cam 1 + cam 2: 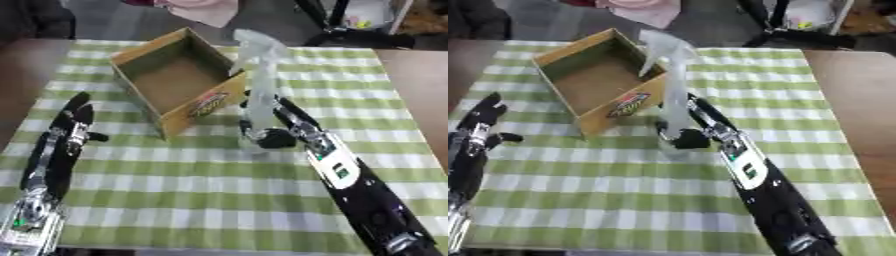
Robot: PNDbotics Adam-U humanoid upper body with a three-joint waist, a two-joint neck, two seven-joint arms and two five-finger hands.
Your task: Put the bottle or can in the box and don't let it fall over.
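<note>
1. Bottle (260,95): a clear spray bottle with a trigger head; it stands upright on the green checked cloth (201,180), just beside the near right corner of the box (175,80); it is not inside the box.
2. Right hand (273,131): its fingers are curled round the lower part of the bottle; the thumb side is in front of the bottle, the other fingers go behind it; the trigger head rises well above the fingers.
3. Box: open cardboard, brown inside, with a coloured label on the wall that faces the fingers of the right hand; I see nothing lying in it; it sits beyond and to the left of those fingers.
4. Left hand (74,120): it rests on the cloth with straight fingers pointing away, holding nothing; the box is to the right of its fingertips, apart from them.
5. Left eye view shows the left hand and wrist; the right eye view cuts the forearm at the edge, but shows more bare table (859,100) to the right of the cloth.
</note>
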